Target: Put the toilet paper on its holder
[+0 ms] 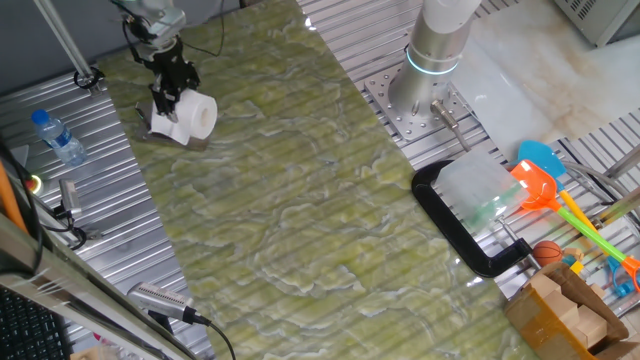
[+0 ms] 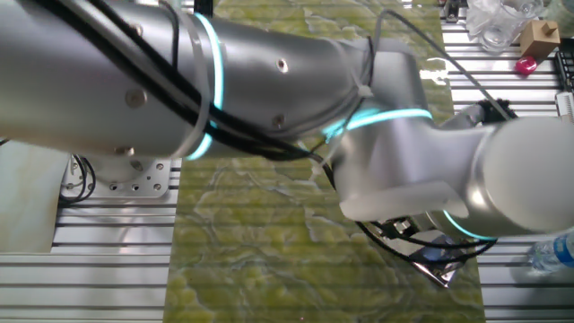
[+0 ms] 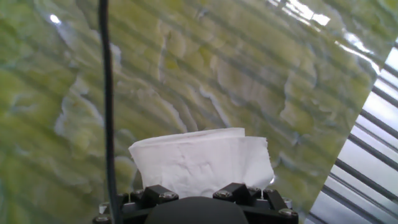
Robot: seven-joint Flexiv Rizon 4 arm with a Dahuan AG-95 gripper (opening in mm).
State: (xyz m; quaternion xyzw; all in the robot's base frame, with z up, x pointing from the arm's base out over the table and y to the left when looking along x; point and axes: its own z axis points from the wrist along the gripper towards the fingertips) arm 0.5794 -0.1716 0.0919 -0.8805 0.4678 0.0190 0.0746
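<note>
The toilet paper [image 1: 192, 115] is a white roll lying on its side at the far left of the green mat. My gripper [image 1: 168, 95] reaches down from above and is shut on the roll's left end. The roll sits low over the holder [image 1: 168, 134], a small dark plate of which only the edges show beneath it. In the hand view the toilet paper [image 3: 202, 158] fills the space between the jaws, just above the mat. In the other fixed view my arm hides the roll; only a corner of the holder [image 2: 439, 271] shows.
A clear water bottle [image 1: 58, 137] stands left of the mat on the ribbed table. A large black C-shaped frame [image 1: 465, 235] and coloured toys [image 1: 545, 180] are at the right. The arm's base [image 1: 435, 60] stands at the back. A black cable [image 3: 109, 93] hangs in the hand view.
</note>
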